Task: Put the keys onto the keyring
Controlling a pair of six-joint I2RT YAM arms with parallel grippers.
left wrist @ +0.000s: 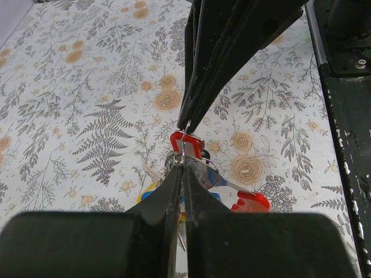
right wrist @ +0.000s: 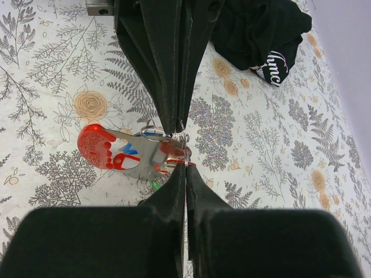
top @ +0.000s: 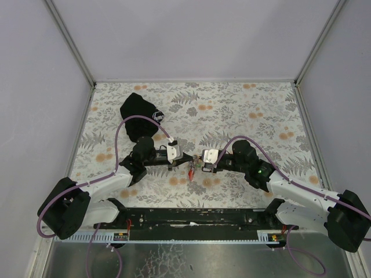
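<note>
Two sets, left fingers (left wrist: 167, 196), right fingers (right wrist: 173, 190), clamping one key bunch (right wrist: 136, 157), one pouch (top: 139, 113) lying apart

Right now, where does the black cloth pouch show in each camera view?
Top external: black cloth pouch sits left of centre, toward the far edge.
Left wrist: not in it.
Right wrist: upper right corner, white logo showing.
Shared landmark: the bunch of keys, with red tags visible in all three views.

Left gripper (top: 186, 164) and right gripper (top: 196, 163) meet tip to tip on the keys (top: 191, 172), barring mid-table; black pouch (top: 140, 117) lies rear-left.
</note>
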